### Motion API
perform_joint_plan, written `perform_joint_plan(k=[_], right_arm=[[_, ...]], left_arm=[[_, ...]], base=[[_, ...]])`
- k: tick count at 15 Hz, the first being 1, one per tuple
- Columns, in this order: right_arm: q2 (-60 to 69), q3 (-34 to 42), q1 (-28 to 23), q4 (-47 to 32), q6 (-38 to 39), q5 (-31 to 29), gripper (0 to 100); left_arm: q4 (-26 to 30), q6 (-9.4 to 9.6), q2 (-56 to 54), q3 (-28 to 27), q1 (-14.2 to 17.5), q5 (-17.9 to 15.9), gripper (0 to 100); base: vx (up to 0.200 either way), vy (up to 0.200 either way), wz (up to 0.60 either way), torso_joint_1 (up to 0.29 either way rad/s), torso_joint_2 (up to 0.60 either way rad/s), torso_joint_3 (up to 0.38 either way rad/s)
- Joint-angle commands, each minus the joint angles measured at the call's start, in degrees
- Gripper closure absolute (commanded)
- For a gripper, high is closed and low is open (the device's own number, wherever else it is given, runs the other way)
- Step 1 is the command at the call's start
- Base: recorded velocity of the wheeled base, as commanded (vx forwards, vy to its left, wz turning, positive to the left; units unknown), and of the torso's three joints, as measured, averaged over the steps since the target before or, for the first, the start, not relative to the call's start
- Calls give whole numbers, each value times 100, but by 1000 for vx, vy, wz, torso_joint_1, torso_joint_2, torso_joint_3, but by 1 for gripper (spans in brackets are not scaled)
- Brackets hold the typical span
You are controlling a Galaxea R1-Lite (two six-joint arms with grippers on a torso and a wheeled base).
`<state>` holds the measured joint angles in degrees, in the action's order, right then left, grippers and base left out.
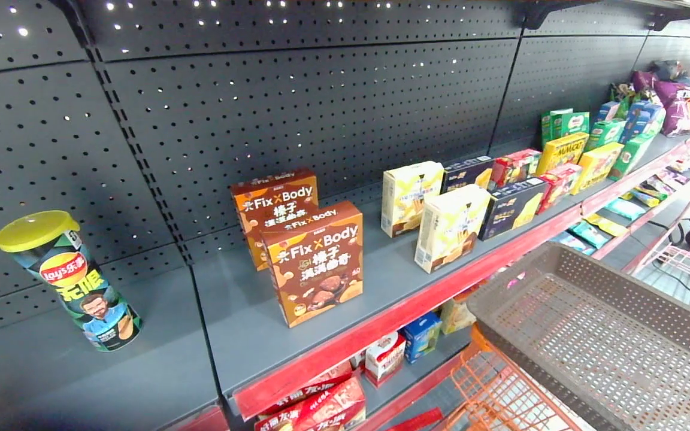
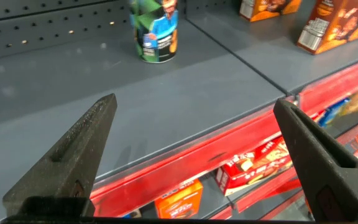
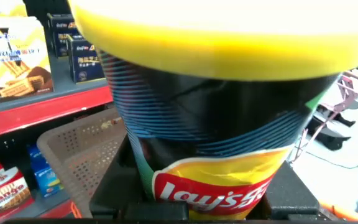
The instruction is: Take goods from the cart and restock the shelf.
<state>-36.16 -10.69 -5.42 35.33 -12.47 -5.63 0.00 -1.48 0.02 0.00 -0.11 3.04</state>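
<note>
Right gripper (image 3: 204, 205) jaws clamp dark cardboard chip can (image 3: 216, 124), yellow plastic lid | likely light, crushable, hold mid-body | left gripper (image 2: 191, 155) jaws open

Head view: high up, facing forward and down, slantwise along the shelf (image 1: 243, 335), with the basket (image 1: 590, 335) nearest.
Left wrist view: low at the shelf's red edge, looking across the board between the left gripper's (image 2: 194, 155) 2 spread fingers.
Right wrist view: hard against the near can (image 3: 216, 124), with the basket behind it.
Shared: the standing can (image 1: 69, 281) and 2 brown boxes (image 1: 315, 263) show in the head and left wrist views. The basket and the pale yellow boxes (image 1: 450, 227) show in the head and right wrist views.
</note>
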Motion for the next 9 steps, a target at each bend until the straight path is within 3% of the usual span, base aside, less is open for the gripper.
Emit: perform_joint_plan(k=[1, 9], right_arm=[[-14, -12, -2, 9, -1, 9, 100], [-5, 6, 6, 88, -1, 1, 100]], left_arm=[[0, -2, -2, 0, -7, 4, 0], [0, -19, -2, 0, 2, 4, 0]], base=[[-200, 0, 0, 2, -2, 2], [0, 0, 0, 0, 0, 0]])
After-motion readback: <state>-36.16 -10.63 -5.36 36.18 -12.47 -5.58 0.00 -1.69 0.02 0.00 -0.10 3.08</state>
